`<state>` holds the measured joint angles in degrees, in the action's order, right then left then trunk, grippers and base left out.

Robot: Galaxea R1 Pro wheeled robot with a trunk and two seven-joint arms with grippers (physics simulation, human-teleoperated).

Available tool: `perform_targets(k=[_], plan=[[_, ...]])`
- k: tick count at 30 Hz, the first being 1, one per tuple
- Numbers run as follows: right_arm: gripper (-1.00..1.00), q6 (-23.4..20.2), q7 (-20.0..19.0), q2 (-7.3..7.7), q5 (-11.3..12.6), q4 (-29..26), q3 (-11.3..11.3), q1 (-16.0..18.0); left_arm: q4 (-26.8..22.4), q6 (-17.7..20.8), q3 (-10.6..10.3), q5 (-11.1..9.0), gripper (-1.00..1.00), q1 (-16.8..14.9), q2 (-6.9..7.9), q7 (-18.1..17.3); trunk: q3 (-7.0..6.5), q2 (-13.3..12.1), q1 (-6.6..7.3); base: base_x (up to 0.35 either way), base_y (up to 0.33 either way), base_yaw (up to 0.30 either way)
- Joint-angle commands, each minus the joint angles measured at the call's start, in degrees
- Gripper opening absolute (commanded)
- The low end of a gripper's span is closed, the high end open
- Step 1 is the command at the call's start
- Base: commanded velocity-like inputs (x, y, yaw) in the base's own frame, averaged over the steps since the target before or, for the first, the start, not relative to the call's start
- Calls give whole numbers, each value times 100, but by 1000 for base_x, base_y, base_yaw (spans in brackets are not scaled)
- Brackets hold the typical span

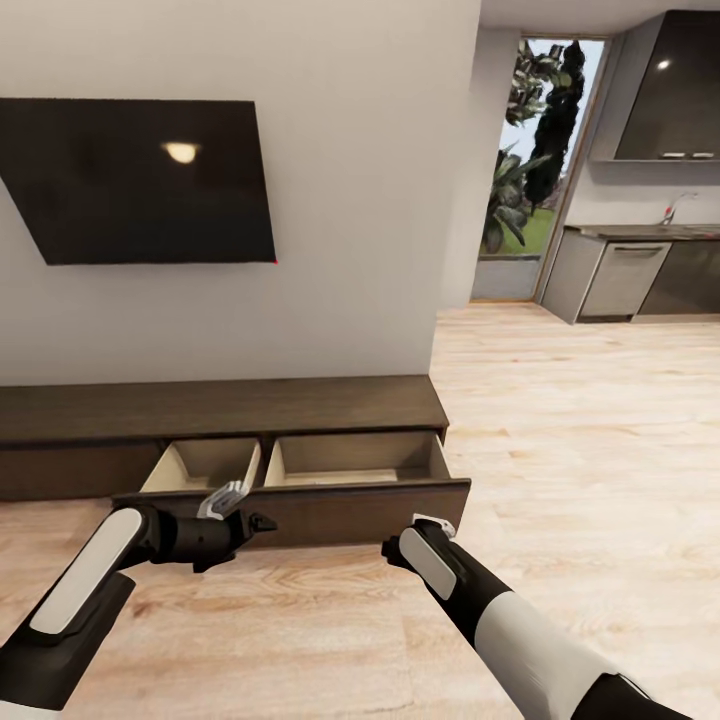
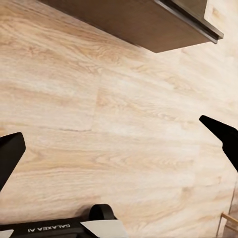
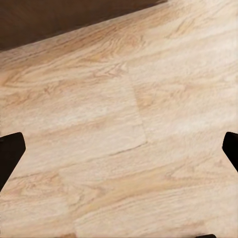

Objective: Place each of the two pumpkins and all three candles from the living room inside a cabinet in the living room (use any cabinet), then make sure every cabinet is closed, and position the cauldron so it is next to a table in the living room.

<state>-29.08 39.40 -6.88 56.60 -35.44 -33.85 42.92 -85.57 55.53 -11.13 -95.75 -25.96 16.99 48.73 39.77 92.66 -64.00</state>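
Head view: the cabinet (image 1: 220,410), a long low dark brown unit, stands against the white wall below a wall-mounted television (image 1: 140,180). Two adjoining drawers are pulled out. The left drawer (image 1: 200,465) and the right drawer (image 1: 355,460) both show pale interiors with nothing visible in them. The rest of the cabinet front, toward 9 o'clock, sits flush.

The left gripper (image 1: 240,510) hangs just before the drawer fronts, at 7 o'clock in the head view, above the wooden floor (image 1: 560,450). In the left wrist view its fingers (image 2: 223,136) are spread wide with only floor planks between them, and the dark cabinet edge (image 2: 148,25) lies beyond.

The right gripper (image 1: 432,522) sits at 5 o'clock, near the right drawer's front corner. In the right wrist view its fingers (image 3: 10,153) are likewise spread wide over bare floor, nothing held.

At 2 o'clock, well apart, a kitchen (image 1: 640,260) with dark grey units and a glazed door (image 1: 530,160) is seen.
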Motion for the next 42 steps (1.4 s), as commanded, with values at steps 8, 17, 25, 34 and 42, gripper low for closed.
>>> perform_targets(k=[8, 17, 25, 34, 42], plan=[[100, 18, 33, 0, 31, -7, -29, 6, 11, -7, -14, -49, 100, -5, -2, 50, 150, 325, -176, 0, 0, 0], [100, 47, 33, -5, 27, -6, -27, 6, 16, -7, -13, -15, 100, -5, -3, 49, 311, 686, -374, 0, 0, 0], [100, 287, 33, -6, -4, -1, -60, 6, 116, -83, -52, 509, 100, -7, -181, 49, 455, 1007, -549, 0, 0, 0], [100, 892, 33, -6, -24, 1, -97, 6, 776, -455, -84, 2256, 100, -22, -931, -5, 616, 1368, -747, 0, 0, 0], [100, 1647, 39, 2, -336, 9, -283, 6, 866, -1164, -192, 4139, 100, -23, -1367, -35, 760, 1689, -923, 0, 0, 0]])
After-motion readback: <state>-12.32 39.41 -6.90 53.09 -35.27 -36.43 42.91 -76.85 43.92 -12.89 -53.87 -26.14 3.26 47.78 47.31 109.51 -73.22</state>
